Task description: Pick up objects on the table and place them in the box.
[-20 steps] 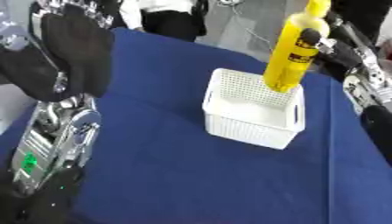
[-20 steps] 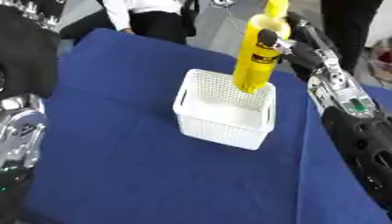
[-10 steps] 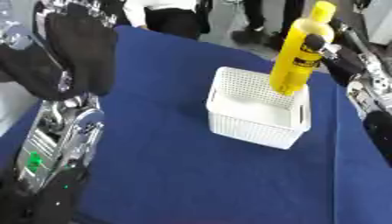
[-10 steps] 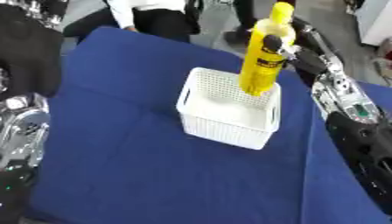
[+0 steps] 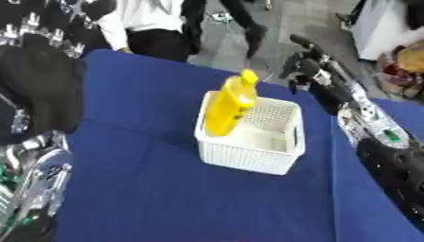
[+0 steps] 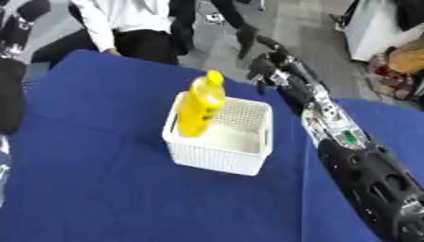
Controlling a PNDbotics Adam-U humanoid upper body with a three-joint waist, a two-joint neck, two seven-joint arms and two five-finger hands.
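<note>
the right hand (image 6: 269, 66) hangs off the table's far edge, past the box, fingers relaxed and holding nothing. the yellow bottle (image 5: 230, 104) leans inside the white box (image 5: 251, 158), against its left wall, though seemingly short enough to lie flat.

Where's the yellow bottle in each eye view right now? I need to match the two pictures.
Left eye view: the bottle stands a little above centre, leaning in the left side of the white basket.
Right eye view: the bottle sits left of centre, in the same left side of the basket.
Shared landmark: the right hand, beyond the basket's far right corner.
</note>
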